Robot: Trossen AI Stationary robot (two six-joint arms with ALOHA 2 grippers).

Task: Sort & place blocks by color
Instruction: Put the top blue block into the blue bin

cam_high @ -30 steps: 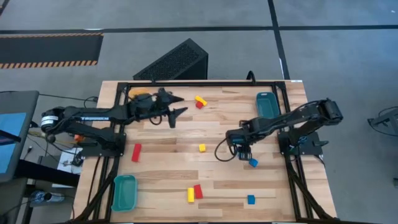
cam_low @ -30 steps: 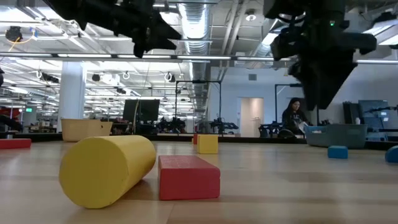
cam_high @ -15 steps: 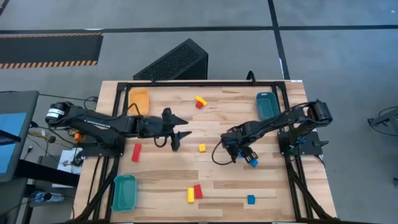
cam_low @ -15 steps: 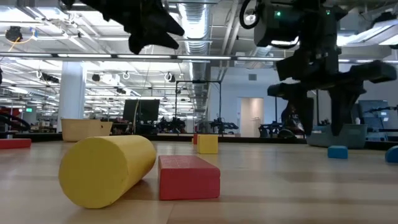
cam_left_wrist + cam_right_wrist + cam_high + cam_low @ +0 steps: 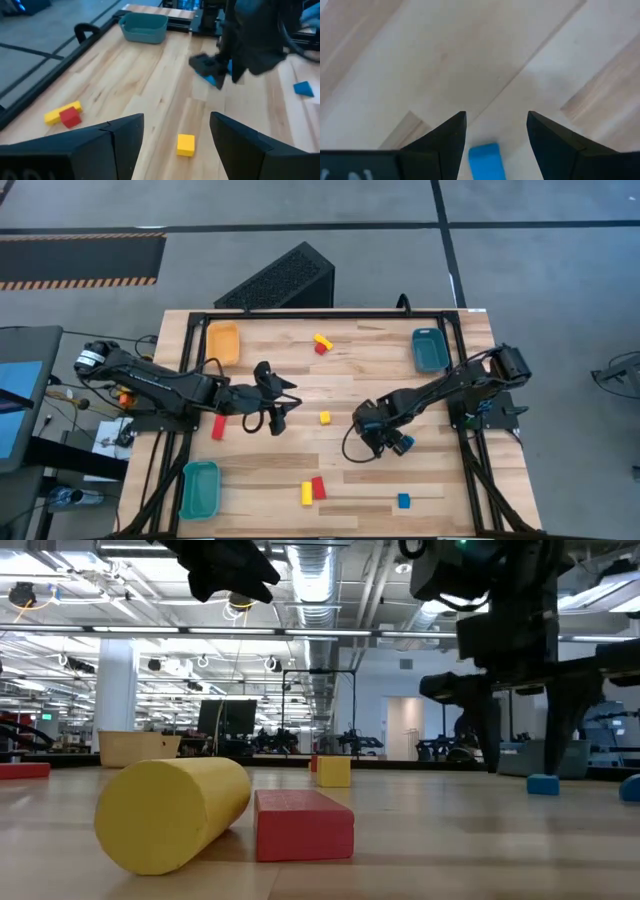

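Observation:
My right gripper (image 5: 495,135) is open and hangs low over a small blue block (image 5: 487,160). Its fingers stand on either side of the block (image 5: 543,783) without touching it. In the high view the gripper (image 5: 392,442) is right of the table's middle. My left gripper (image 5: 176,135) is open and held high above the table (image 5: 279,408), left of a yellow cube (image 5: 325,417). That cube (image 5: 185,144) lies ahead of its fingers. Other blocks lie flat: a red bar (image 5: 219,426), a yellow bar with a red cube (image 5: 321,342), a yellow and red pair (image 5: 312,490), and another blue block (image 5: 403,500).
A yellow tray (image 5: 223,340) sits at the far left corner, a teal tray (image 5: 429,348) at the far right and another teal tray (image 5: 199,488) at the near left. In the low view a yellow cylinder (image 5: 170,810) and a red block (image 5: 303,825) lie close to the camera.
My left gripper has moved from the far left toward the table's near edge, closer to the yellow cube. My right gripper has shifted toward the near edge, turned about and come down over the blue block, which has stayed in place.

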